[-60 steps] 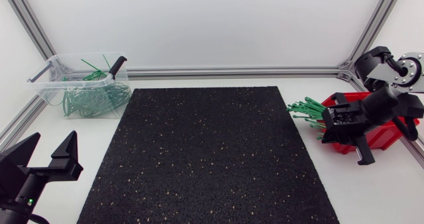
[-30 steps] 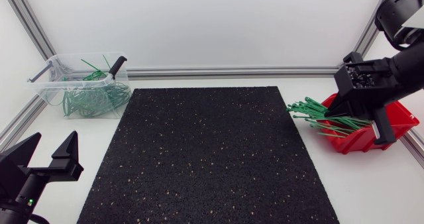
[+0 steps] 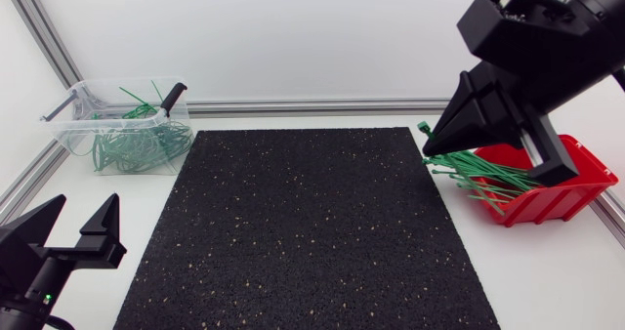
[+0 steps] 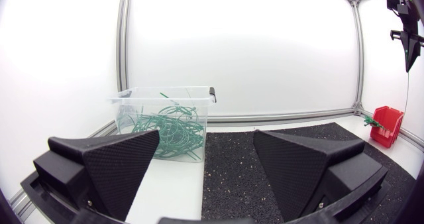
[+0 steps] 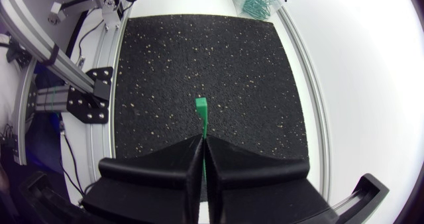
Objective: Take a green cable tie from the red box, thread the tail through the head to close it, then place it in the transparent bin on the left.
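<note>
I judge the pick done: my right claw [image 5: 202, 139] is clamped on one green cable tie [image 5: 201, 111], head poking past its tips, above the red box [image 3: 571, 188] at the frame's right. Next comes threading, so my left claw [image 3: 81, 211], spread apart at lower left, must take the tie's other end; the transparent bin [image 3: 61, 117] waits upper left.
</note>
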Controlling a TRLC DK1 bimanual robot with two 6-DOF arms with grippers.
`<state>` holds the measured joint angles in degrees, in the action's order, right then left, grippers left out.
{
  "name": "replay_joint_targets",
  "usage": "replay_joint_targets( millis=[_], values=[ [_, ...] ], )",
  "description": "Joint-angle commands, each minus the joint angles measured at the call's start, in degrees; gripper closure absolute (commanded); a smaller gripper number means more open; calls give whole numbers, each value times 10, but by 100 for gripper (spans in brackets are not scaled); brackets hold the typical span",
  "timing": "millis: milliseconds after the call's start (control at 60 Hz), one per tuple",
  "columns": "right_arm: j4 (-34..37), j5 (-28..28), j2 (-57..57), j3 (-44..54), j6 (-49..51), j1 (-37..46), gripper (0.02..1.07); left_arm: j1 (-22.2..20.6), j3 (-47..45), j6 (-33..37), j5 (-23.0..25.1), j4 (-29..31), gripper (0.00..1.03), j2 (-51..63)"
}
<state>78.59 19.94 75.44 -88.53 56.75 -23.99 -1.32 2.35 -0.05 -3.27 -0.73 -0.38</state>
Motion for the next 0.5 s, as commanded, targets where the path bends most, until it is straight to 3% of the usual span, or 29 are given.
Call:
replay_joint_targets(
  millis=[0,167,483],
  values=[
    [16,18,21,-14,-62,-20,100,-4,-22,-3,2,17,4,-3],
    [18,60,53,-5,-129,-54,100,-4,-21,-3,4,17,4,-3],
    [-18,175,132,31,-178,-42,100,-5,-20,-3,13,23,4,1]
  ],
)
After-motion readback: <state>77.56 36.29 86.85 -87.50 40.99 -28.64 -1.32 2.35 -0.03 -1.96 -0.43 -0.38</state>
